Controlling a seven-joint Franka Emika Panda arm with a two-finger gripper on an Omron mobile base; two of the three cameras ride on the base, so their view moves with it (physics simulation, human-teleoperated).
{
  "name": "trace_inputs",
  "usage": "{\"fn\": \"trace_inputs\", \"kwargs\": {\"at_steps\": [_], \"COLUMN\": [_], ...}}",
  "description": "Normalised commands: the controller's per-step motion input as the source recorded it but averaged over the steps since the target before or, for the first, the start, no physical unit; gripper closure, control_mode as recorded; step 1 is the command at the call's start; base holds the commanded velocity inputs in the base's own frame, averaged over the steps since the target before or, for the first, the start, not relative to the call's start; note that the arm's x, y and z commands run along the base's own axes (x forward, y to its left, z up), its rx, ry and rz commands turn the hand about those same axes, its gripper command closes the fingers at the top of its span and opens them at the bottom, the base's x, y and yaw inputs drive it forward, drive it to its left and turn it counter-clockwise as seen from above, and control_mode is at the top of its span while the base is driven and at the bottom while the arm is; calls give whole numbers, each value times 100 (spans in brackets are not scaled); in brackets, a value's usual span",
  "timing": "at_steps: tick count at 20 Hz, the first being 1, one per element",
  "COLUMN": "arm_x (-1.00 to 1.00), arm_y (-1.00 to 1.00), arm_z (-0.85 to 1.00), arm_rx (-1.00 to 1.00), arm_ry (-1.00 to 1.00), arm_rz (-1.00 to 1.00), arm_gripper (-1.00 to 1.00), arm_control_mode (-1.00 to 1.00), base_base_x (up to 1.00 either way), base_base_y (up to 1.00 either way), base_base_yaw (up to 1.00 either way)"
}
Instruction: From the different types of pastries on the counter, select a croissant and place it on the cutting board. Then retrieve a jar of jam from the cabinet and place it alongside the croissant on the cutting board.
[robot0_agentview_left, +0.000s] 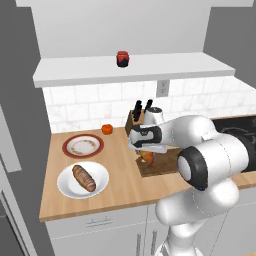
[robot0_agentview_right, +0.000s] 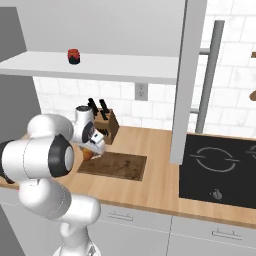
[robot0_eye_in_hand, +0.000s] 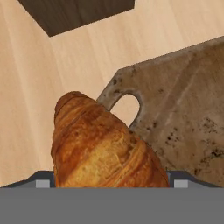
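Observation:
My gripper (robot0_agentview_left: 146, 150) is shut on the croissant (robot0_agentview_left: 146, 158), a small golden-orange pastry, and holds it just above the handle end of the cutting board (robot0_agentview_left: 159, 168). In the hand view the croissant (robot0_eye_in_hand: 100, 148) hangs over the board's handle hole (robot0_eye_in_hand: 126, 107), with the greyish-brown board (robot0_eye_in_hand: 183, 113) stretching off to the right. From the right base view the croissant (robot0_agentview_right: 88, 153) sits at the left end of the board (robot0_agentview_right: 120, 166). The jar of jam (robot0_agentview_left: 122, 58), dark with a red lid, stands on the cabinet ledge (robot0_agentview_left: 165, 67). The brown loaf (robot0_agentview_left: 84, 178) lies on a white plate.
A red-rimmed plate (robot0_agentview_left: 83, 146) and a small orange object (robot0_agentview_left: 106, 129) sit on the counter's left part. A knife block (robot0_agentview_left: 134, 120) stands just behind the board. A black cooktop (robot0_agentview_right: 220, 167) lies to the right, past a grey vertical panel (robot0_agentview_right: 187, 80).

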Motion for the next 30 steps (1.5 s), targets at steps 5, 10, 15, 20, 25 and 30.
{"fn": "trace_inputs", "kwargs": {"at_steps": [5,10,15,20,25,30], "arm_x": [-2,0,-17,-33,-13,11], "arm_y": [-35,-48,-30,-6,-6,0], "arm_z": [0,0,-7,-13,-19,-25], "arm_rx": [4,5,3,0,0,0], "arm_ry": [6,10,3,1,2,1], "arm_rz": [0,4,8,3,0,0], "arm_gripper": [100,100,100,100,100,100], "arm_control_mode": [-100,-100,-100,-100,-100,-100], "base_base_x": [0,0,0,0,0,0], "base_base_y": [0,0,0,0,0,0], "base_base_yaw": [0,0,0,0,0,0]}}
